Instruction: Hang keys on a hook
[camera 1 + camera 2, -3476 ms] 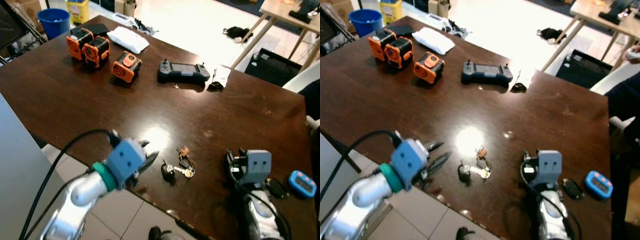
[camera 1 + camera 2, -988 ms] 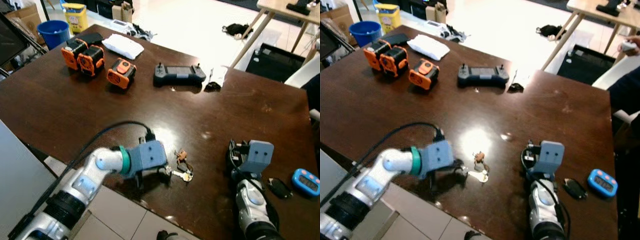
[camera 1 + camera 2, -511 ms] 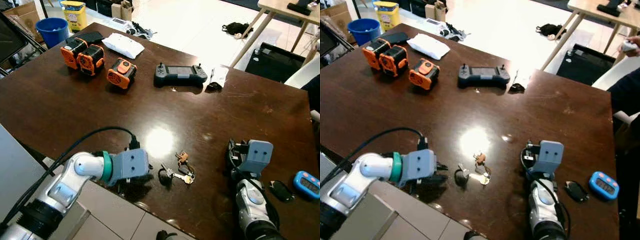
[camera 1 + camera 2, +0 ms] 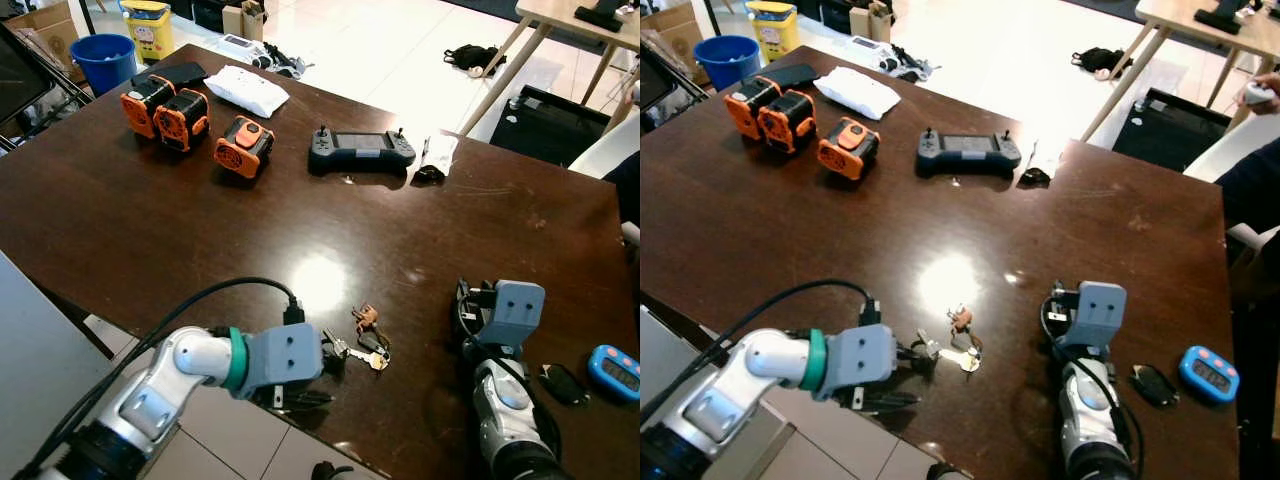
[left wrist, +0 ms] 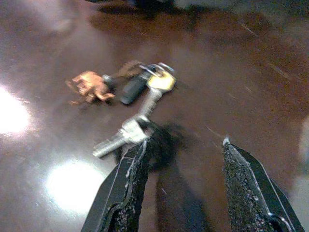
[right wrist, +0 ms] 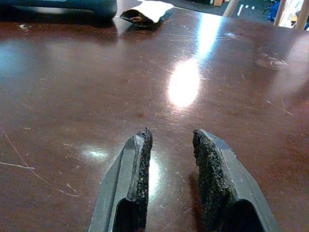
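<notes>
**A:** Where are the keys?

**B:** The bunch of keys (image 4: 360, 340) lies flat on the dark brown table (image 4: 140, 220), near its front edge. It has a silver key, a yellow-headed key, a small black fob and a little copper-coloured charm.

**A:** And the left gripper?

**B:** The left gripper (image 5: 181, 159) is down at the table edge, just beside the bunch. Its fingers are spread apart; one fingertip (image 5: 137, 154) sits right at the silver key, though I cannot tell if it touches. Nothing is between them.

**A:** The right one?

**B:** The right gripper (image 6: 169, 140) rests low over bare tabletop, well apart from the keys. Its two pads stand a narrow gap apart, with nothing held.

**A:** What else is on the table?

**B:** Three orange-and-black battery packs (image 4: 185, 115) at the far left, a white cloth (image 4: 250, 90) behind them, a dark handheld controller (image 4: 362, 150), and a crumpled white wrapper (image 4: 436, 157). By the right arm lie a blue timer (image 4: 614, 372) and a black key fob (image 4: 562, 380).

**A:** Any writing you can read?

**B:** None; the labels are too small. On the floor beyond are a blue bucket (image 4: 104, 58) and a yellow container (image 4: 148, 18) whose print is illegible.
</notes>
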Robot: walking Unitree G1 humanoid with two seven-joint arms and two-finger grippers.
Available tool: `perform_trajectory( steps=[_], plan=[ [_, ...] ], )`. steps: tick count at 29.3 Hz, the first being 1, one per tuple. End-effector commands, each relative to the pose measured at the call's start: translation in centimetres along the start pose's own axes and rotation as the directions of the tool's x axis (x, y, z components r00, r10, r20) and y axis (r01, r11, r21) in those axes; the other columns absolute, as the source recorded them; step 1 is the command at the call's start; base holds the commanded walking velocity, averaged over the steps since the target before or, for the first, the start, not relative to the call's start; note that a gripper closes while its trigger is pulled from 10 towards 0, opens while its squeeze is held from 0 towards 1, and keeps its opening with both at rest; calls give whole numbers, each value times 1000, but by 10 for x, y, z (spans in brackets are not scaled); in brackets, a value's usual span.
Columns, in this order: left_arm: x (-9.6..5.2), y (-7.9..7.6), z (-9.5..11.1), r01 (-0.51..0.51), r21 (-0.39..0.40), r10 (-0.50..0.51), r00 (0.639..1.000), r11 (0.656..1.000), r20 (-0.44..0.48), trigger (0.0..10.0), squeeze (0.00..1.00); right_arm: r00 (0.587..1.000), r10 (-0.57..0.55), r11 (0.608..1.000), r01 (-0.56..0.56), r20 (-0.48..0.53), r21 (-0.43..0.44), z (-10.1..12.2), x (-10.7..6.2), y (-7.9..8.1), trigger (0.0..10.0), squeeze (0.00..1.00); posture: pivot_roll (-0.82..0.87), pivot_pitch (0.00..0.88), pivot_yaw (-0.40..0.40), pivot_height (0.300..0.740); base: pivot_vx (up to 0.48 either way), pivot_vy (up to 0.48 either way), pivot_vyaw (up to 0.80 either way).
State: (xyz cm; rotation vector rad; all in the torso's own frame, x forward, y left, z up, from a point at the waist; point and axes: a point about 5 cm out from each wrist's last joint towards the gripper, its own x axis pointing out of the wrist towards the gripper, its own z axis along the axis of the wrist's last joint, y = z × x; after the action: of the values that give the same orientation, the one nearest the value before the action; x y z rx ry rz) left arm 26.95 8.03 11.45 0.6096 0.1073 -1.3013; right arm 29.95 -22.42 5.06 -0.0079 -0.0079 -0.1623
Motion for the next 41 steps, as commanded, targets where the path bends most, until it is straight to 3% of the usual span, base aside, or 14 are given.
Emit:
perform_trajectory(
  steps=[1, 8, 9, 11, 12, 14, 19, 33, 35, 36, 37, 38, 39, 41],
  plan=[
    [5, 0, -1, -17, -39, 17, 1000, 999, 0, 10000, 0, 965, 19, 1000, -20, -263, -2, -51, -34, 3, 10000, 0, -85, 122, 31, 740, 0, 0, 0],
    [10, 2, 2, -39, -56, 40, 999, 998, 12, 10000, 0, 964, 22, 1000, -24, -266, -5, -52, -35, 3, 10000, 0, -84, 124, 31, 740, 0, 0, 0],
    [10, 2, 1, -43, -50, 43, 999, 998, 3, 8471, 0, 964, 23, 1000, -25, -267, -5, -52, -35, 3, 10000, 0, -84, 124, 31, 740, 0, 0, 0],
    [11, 1, -2, -46, -46, 45, 999, 998, -15, 8471, 0, 963, 24, 1000, -26, -268, -5, -52, -36, 4, 10000, 0, -84, 126, 30, 740, 0, 0, 0],
    [11, 2, -8, -61, -42, 59, 997, 997, -50, 2902, 0, 963, 24, 1000, -26, -269, -5, -52, -36, 4, 10000, 0, -84, 129, 31, 740, 0, 0, 0],
    [10, 2, -21, -82, -38, 78, 991, 996, -107, 824, 0, 963, 25, 1000, -27, -269, -4, -52, -36, 4, 10000, 0, -84, 129, 31, 740, 0, 0, 0],
    [7, 1, -30, -89, -34, 83, 986, 995, -148, 0, 0, 963, 25, 1000, -27, -268, -4, -52, -35, 4, 10000, 0, -84, 129, 31, 740, 0, 0, 0],
    [0, 0, -29, -147, -131, 136, 987, 980, -89, 0, 0, 963, 30, 999, -33, -269, -7, -51, -34, 5, 10000, 0, -78, 133, 20, 740, 0, 0, 0],
    [-8, 30, 5, -358, -170, 375, 923, 918, 84, 0, 0, 964, 32, 999, -35, -264, -9, -50, -33, 4, 10000, 0, -83, 134, 16, 740, 0, 0, 0],
    [-8, 30, 5, -358, -170, 375, 923, 918, 84, 0, 0, 964, 32, 999, -35, -264, -9, -50, -33, 4, 10000, 0, -83, 134, 16, 740, 0, 0, 0],
    [-20, 48, 32, -511, -157, 533, 824, 845, 192, 10000, 0, 965, 33, 999, -37, -259, -9, -49, -32, 4, 10000, 0, -81, 133, 14, 740, 0, 0, 0],
    [-20, 48, 32, -511, -157, 533, 824, 845, 192, 10000, 0, 965, 33, 999, -37, -259, -9, -49, -32, 4, 10000, 0, -81, 133, 14, 740, 0, 0, 0],
    [-33, 59, 56, -614, -163, 633, 722, 772, 278, 10000, 0, 966, 36, 999, -40, -255, -10, -49, -32, 3, 10000, 0, -81, 131, 13, 740, 0, 0, 0],
    [-47, 63, 82, -692, -187, 704, 613, 697, 357, 10000, 0, 967, 40, 999, -44, -252, -11, -48, -31, 4, 10000, 0, -77, 127, 11, 740, 0, 0, 0]
  ],
)
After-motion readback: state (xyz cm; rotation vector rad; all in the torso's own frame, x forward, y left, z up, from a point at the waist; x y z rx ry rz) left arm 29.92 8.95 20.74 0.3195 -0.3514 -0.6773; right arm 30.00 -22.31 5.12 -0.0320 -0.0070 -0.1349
